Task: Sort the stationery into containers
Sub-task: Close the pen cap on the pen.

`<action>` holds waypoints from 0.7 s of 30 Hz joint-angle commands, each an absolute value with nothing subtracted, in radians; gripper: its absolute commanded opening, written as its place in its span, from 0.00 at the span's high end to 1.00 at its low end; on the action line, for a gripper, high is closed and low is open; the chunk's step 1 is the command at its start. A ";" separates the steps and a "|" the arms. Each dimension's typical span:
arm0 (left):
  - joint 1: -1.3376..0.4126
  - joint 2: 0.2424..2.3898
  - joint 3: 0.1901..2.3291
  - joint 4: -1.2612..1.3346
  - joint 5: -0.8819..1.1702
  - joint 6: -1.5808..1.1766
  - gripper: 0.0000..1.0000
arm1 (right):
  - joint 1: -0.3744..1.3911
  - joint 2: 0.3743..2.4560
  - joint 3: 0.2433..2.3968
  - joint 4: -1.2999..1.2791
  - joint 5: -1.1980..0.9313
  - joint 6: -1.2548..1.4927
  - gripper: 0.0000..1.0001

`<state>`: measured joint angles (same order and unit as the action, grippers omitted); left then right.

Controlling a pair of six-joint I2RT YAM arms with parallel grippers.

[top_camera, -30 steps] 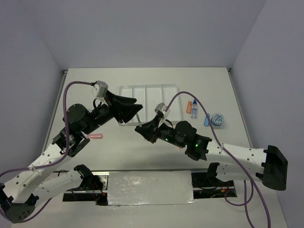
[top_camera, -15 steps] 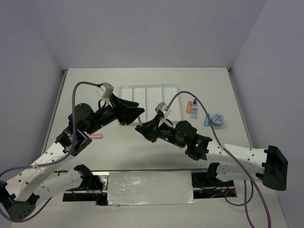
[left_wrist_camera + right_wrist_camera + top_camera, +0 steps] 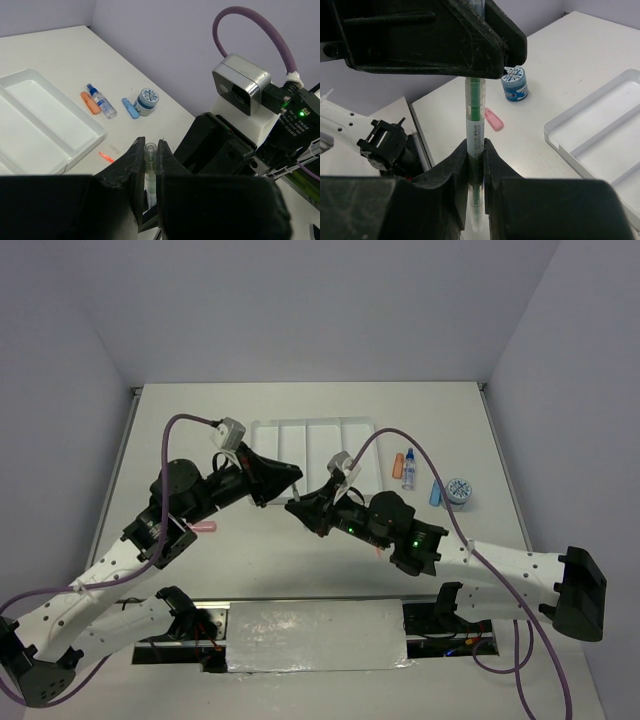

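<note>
The thin green pen (image 3: 475, 112) hangs in the air between my two grippers, over the table in front of the white tray (image 3: 320, 445). My right gripper (image 3: 475, 146) is shut on the pen's labelled barrel. My left gripper (image 3: 151, 145) is shut on its clear-capped other end (image 3: 150, 150). In the top view the left gripper (image 3: 292, 480) and the right gripper (image 3: 300, 508) meet tip to tip, and part of the pen shows between them. None of the tray compartments in view holds anything.
An orange capsule (image 3: 398, 466), a small clear bottle (image 3: 409, 469), a blue capsule (image 3: 436, 493) and a blue-white roll (image 3: 458, 490) lie right of the tray. A pink capsule (image 3: 203, 527) lies by the left arm, with another roll (image 3: 514, 82) near it.
My left gripper has moved a little to the right and closed on the free end of the green pen. The right gripper has kept its grip and hardly moved.
</note>
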<state>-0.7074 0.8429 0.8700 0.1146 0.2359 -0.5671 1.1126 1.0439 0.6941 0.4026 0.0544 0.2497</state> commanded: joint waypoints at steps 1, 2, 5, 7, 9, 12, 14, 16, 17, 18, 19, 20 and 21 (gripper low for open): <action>-0.709 0.844 0.862 0.173 0.268 -0.574 1.00 | 1.115 1.042 0.775 0.430 0.058 0.227 1.00; -0.709 0.842 0.851 0.176 0.268 -0.574 1.00 | 1.115 1.045 0.784 0.425 0.061 0.216 1.00; -0.709 0.828 0.824 0.189 0.264 -0.586 1.00 | 1.103 1.060 0.824 0.428 0.071 0.193 1.00; -0.709 0.819 0.807 0.198 0.264 -0.597 1.00 | 1.079 1.071 0.865 0.431 0.051 0.195 1.00; -0.709 0.819 0.787 0.201 0.270 -0.598 1.00 | 1.020 1.078 0.891 0.446 0.005 0.218 1.00; -0.710 0.822 0.755 0.209 0.271 -0.607 1.00 | 0.970 1.091 0.945 0.463 -0.031 0.236 1.00; -0.712 0.824 0.723 0.228 0.275 -0.618 1.00 | 0.962 1.098 0.998 0.450 -0.025 0.235 1.00; -0.713 0.827 0.703 0.245 0.275 -0.633 1.00 | 0.956 1.117 1.057 0.440 -0.025 0.230 1.00; -0.713 0.830 0.684 0.255 0.276 -0.638 1.00 | 0.953 1.124 1.077 0.430 -0.025 0.230 1.00; -0.715 0.833 0.678 0.267 0.276 -0.646 1.00 | 0.948 1.138 1.113 0.423 -0.031 0.229 1.00; -0.718 0.842 0.672 0.273 0.276 -0.649 1.00 | 0.943 1.144 1.129 0.419 -0.041 0.227 1.00; -0.721 0.847 0.660 0.279 0.279 -0.653 1.00 | 0.945 1.160 1.143 0.420 -0.041 0.226 1.00; -0.724 0.857 0.652 0.300 0.279 -0.658 1.00 | 0.943 1.169 1.176 0.417 -0.041 0.225 1.00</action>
